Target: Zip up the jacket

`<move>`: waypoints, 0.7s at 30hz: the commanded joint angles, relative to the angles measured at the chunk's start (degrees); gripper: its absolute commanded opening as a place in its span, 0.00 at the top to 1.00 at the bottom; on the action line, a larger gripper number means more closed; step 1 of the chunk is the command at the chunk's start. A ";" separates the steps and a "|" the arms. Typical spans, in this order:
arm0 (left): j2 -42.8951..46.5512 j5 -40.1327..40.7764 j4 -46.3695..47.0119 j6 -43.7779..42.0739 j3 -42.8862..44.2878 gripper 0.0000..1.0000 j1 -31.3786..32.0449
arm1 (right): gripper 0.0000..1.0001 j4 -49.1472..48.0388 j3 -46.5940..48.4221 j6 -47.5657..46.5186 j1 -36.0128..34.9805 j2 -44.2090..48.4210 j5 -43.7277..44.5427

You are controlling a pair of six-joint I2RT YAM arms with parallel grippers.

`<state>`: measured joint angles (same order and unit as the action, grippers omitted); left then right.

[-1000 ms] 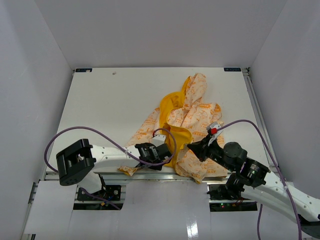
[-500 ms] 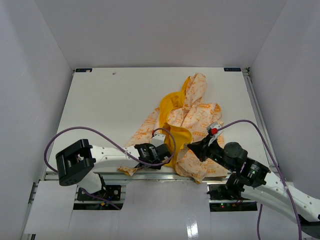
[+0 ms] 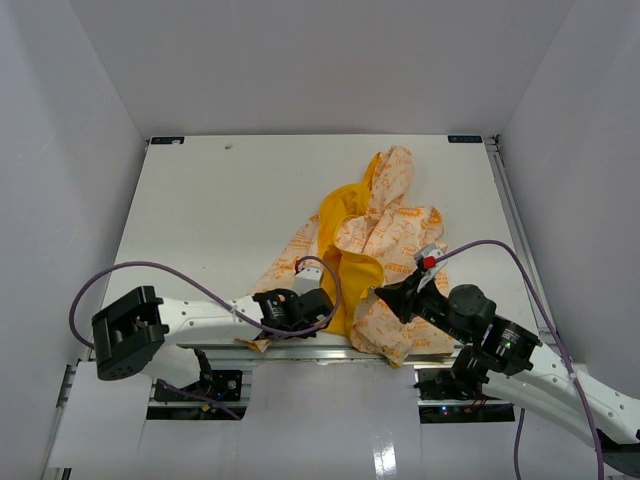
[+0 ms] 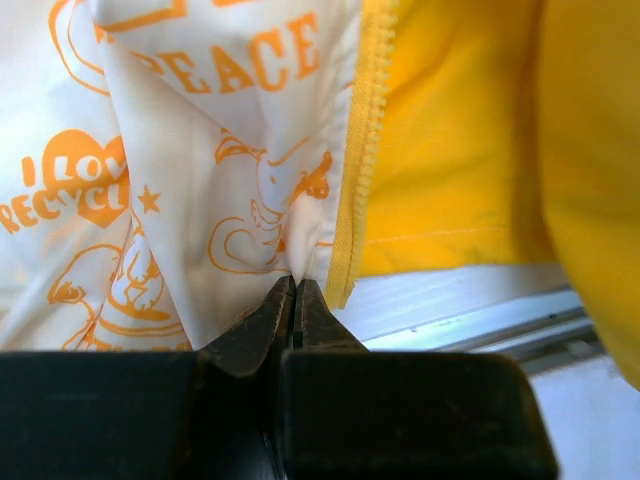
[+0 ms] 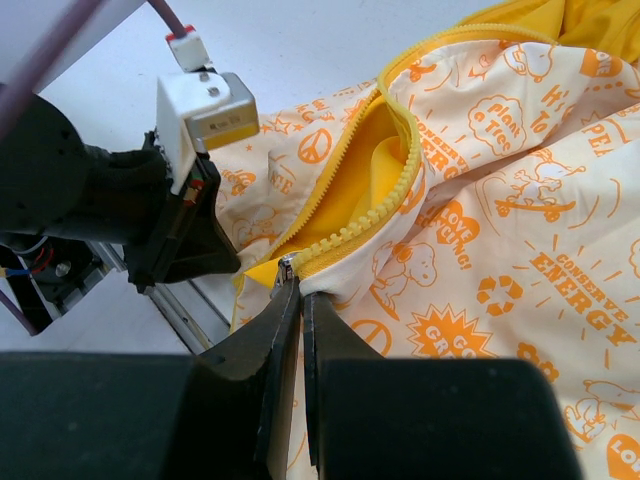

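Note:
The jacket (image 3: pixel 385 230), cream-white with orange print and yellow lining, lies crumpled at the table's near middle and right, its front open. My left gripper (image 3: pixel 322 303) is shut on the jacket's left front edge, pinching cream fabric (image 4: pixel 250 215) just beside the yellow zipper edge (image 4: pixel 358 170). My right gripper (image 3: pixel 380 292) is shut on the jacket's right front edge (image 5: pixel 480 250) at the bottom of the yellow zipper teeth (image 5: pixel 370 220), with the metal slider (image 5: pixel 287 267) right at its fingertips. The two grippers are close together at the jacket's bottom hem, near the table's front edge.
The white table (image 3: pixel 210 210) has walls on three sides. A metal rail (image 3: pixel 300 348) runs along the near edge under the jacket's hem. The left arm's purple cable (image 3: pixel 150 270) loops over the near left. The left gripper's body (image 5: pixel 110 210) sits close to my right fingers.

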<state>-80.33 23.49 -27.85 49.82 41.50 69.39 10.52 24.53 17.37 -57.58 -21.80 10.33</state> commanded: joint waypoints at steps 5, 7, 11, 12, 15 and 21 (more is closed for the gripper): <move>14.81 -3.00 14.20 -7.60 -7.80 1.00 0.21 | 0.92 -3.35 0.24 -2.03 0.10 -2.55 -4.02; 18.40 -3.36 20.11 -10.13 -9.31 1.00 0.22 | 0.92 -4.11 0.32 -2.30 0.10 -3.71 -5.30; 21.95 -3.65 23.95 -15.23 -9.78 1.00 0.10 | 0.92 -5.78 0.84 -2.46 0.10 -5.89 -7.26; 22.85 -3.47 24.14 -16.32 -9.45 1.00 0.05 | 0.92 -6.02 1.26 -2.51 0.10 -6.93 -7.73; 23.96 -3.05 24.36 -17.99 -8.65 1.00 0.08 | 0.92 -7.51 1.96 -2.46 0.08 -10.45 -9.56; 26.50 -1.79 21.37 -18.36 -7.76 1.00 -0.07 | 0.92 -9.82 3.12 -1.46 0.10 -17.15 -11.68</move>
<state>-56.56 20.36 -5.75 32.85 31.52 69.38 5.00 24.93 15.89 -57.54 -36.22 0.82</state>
